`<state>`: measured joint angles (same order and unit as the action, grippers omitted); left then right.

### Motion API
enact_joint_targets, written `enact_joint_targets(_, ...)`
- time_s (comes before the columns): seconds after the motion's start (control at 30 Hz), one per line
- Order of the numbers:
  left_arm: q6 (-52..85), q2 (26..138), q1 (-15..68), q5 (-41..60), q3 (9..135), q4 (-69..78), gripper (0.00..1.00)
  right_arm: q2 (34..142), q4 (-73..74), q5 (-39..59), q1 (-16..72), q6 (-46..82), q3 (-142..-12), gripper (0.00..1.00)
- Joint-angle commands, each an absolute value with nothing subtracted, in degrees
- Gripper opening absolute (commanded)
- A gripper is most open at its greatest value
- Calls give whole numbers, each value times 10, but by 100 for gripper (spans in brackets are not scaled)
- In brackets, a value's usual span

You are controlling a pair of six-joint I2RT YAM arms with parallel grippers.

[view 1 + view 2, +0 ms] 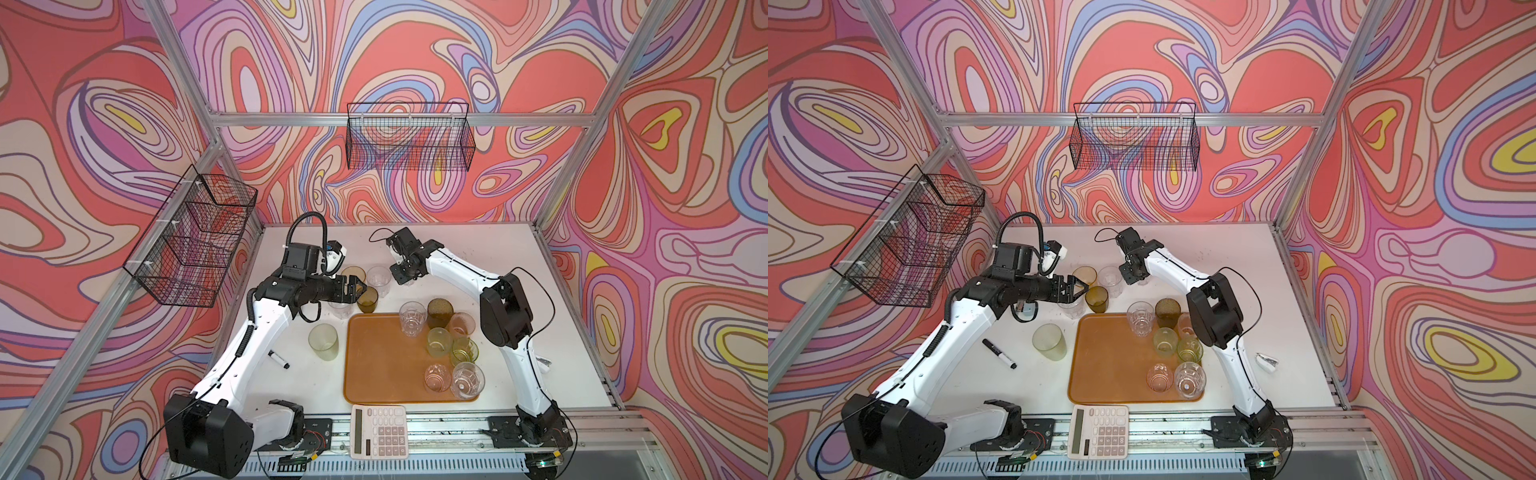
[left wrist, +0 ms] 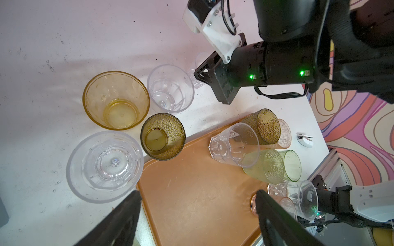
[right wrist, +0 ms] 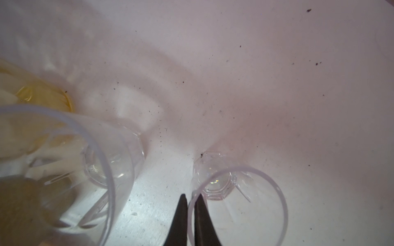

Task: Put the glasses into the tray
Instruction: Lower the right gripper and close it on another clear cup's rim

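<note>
R gripper (image 3: 191, 196) on clear glass (image 3: 236, 200) rim

left arm (image 1: 262, 330): white shell links, black joint housings, small dark screws | behind its fingers (image 2: 125, 221): black ribbed hose (image 1: 309, 214) looped, white bracket (image 1: 336, 257) | right arm (image 1: 457, 266): white links, black motor blocks, thin black cable | right gripper (image 3: 191, 195) fingers: dark, tapering to points

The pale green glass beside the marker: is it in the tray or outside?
Outside. The pale green glass stands on the white table, apart from the tray.
</note>
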<state>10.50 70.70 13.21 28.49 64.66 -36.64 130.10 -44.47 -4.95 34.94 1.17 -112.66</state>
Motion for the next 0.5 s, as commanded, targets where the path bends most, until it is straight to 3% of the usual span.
enact_joint_targets(0.0,94,703,135,288,650,-374,87,1307,-445,-57,347,12,-1136,0)
enact_joint_targets(0.47,95,704,135,291,650,-373,87,1259,-467,-77,347,12,-1123,0)
